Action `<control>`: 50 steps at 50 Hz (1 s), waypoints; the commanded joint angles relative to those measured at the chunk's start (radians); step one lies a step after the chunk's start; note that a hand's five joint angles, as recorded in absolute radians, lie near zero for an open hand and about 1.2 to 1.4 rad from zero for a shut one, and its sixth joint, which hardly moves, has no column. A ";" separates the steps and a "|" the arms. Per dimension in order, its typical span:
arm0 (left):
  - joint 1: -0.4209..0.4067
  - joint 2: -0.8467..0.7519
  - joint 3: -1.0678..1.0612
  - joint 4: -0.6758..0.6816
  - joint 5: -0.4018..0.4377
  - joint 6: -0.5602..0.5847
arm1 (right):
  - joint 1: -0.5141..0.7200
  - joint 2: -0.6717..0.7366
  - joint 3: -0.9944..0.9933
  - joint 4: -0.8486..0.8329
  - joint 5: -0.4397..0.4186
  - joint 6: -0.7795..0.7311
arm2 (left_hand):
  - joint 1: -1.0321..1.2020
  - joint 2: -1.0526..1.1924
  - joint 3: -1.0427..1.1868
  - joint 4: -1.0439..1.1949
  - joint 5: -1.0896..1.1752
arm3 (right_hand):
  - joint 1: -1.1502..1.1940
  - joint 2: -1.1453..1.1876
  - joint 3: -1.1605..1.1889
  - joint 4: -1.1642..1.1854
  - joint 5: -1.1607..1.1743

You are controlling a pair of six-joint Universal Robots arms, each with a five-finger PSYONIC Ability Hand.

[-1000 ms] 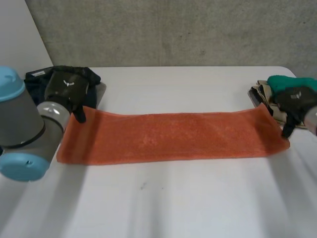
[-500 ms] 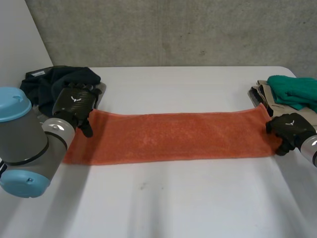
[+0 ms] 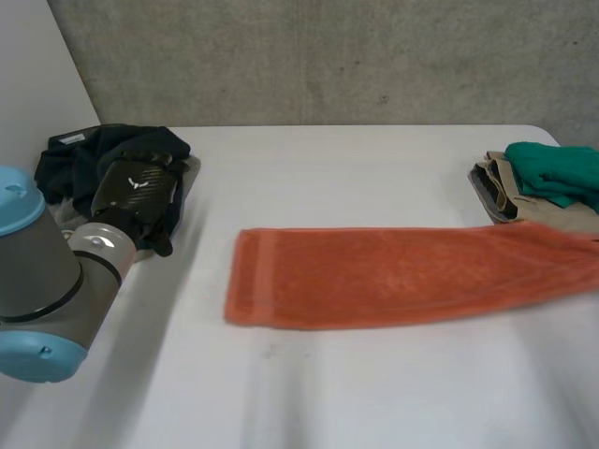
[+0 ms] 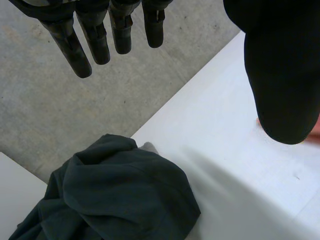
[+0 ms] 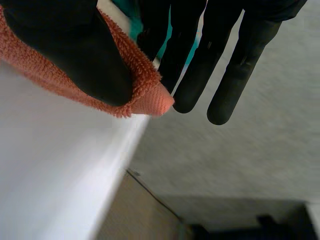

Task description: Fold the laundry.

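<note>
Orange towel (image 3: 374,278) dragged rightward, left hand (image 3: 138,192) off it, fingers straight, right hand (image 5: 65,52) apparently pinching its corner

Towel (image 3: 393,276) orange, heap (image 3: 103,154) dark, folded cloth (image 3: 552,168) teal, table (image 3: 374,393) white.

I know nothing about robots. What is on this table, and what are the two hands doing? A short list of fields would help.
table: white
orange towel: spread lengthwise, one end at the table's right edge
dark clothes: heap at the far left corner
folded stack: green cloth on beige, far right
left hand: open, over the dark clothes, holding nothing
right hand: pinching a corner of the orange towel
</note>
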 commanded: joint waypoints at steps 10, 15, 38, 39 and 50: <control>0.000 0.066 -0.016 0.000 -0.003 -0.002 | 0.637 -0.025 -0.163 -0.106 0.034 -0.031 | -0.020 -0.036 -0.036 -0.028 -0.050 | 0.288 0.219 0.209 0.200 0.236; -0.010 0.071 -0.019 0.000 -0.003 -0.002 | 0.911 0.063 -0.158 -0.203 -0.083 -0.036 | -0.020 -0.036 -0.036 -0.028 -0.050 | 0.288 0.219 0.209 0.200 0.236; -0.129 0.045 0.033 0.009 -0.001 -0.002 | 0.929 -0.004 -0.008 -0.142 0.073 0.441 | -0.020 -0.036 -0.036 -0.028 -0.050 | -0.934 -1.002 -1.012 -1.022 -0.986; -0.137 0.040 0.038 0.009 -0.001 -0.002 | 0.917 -0.014 0.004 -0.132 0.075 0.464 | -0.020 -0.036 -0.036 -0.028 -0.050 | -0.934 -1.002 -1.012 -1.022 -0.986; -0.319 -0.150 0.162 0.009 -0.014 0.006 | 0.751 -0.074 0.164 0.035 0.086 0.492 | -0.020 -0.035 -0.035 -0.028 -0.049 | -0.934 -1.002 -1.012 -1.022 -0.986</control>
